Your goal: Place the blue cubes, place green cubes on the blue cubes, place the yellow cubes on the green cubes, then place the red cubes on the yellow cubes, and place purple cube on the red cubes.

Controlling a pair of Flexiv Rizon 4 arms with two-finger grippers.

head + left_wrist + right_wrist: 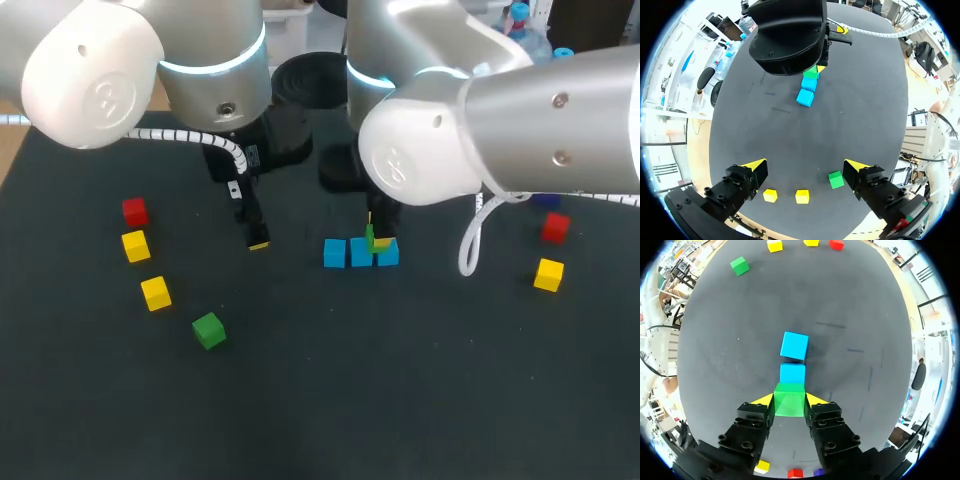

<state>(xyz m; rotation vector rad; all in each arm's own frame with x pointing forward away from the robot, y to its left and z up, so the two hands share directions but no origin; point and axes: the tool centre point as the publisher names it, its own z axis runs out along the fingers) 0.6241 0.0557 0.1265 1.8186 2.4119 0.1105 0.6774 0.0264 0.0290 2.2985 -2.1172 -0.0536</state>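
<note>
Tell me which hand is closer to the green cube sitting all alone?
Left. The left hand hangs open close by the lone green cube; the right hand is farther off at the blue cubes, holding a second green cube.

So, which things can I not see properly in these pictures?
- Purple cube: head view, mostly under the right arm; right wrist view, only a sliver shows.
- Third blue cube: right wrist view, covered by the green cube in the right gripper.
- Whether green rests on blue: no view shows the contact.

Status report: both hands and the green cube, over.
Left hand open, empty. Right hand shut on green cube, over the blue cubes. Nothing in the way.
</note>
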